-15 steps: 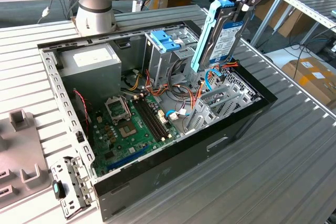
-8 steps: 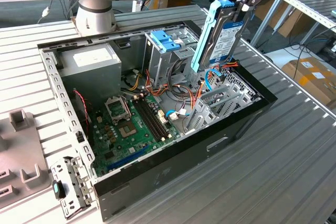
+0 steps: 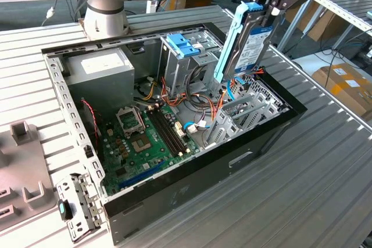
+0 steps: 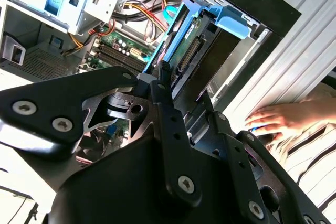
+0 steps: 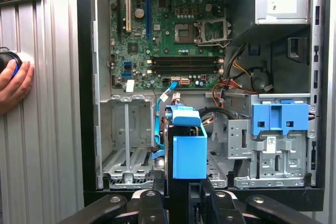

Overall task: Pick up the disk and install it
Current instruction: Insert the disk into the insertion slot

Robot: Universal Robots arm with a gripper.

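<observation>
The disk (image 3: 249, 42) hangs on edge above the open computer case (image 3: 192, 185), at the exterior view's upper right. It is a grey drive with a white label in a light-blue carrier rail. My gripper (image 3: 266, 5) is shut on its upper end. The lower end sits just over the wiring and metal bays inside the case. In the second wrist view the disk (image 4: 185, 51) stretches away from my black fingers (image 4: 164, 90) toward the case's edge. The first wrist view shows the disk's blue carrier end (image 5: 189, 151) end-on, between an empty drive bay (image 5: 127, 145) and the tall metal cage.
A blue bracket (image 3: 182, 43) tops the tall drive cage (image 5: 273, 156) beside the disk. The motherboard (image 3: 145, 137), cables and grey power supply (image 3: 100, 69) fill the case. A person's hand (image 5: 14, 85) rests on the ribbed table outside the case wall, also the hand (image 4: 275, 119).
</observation>
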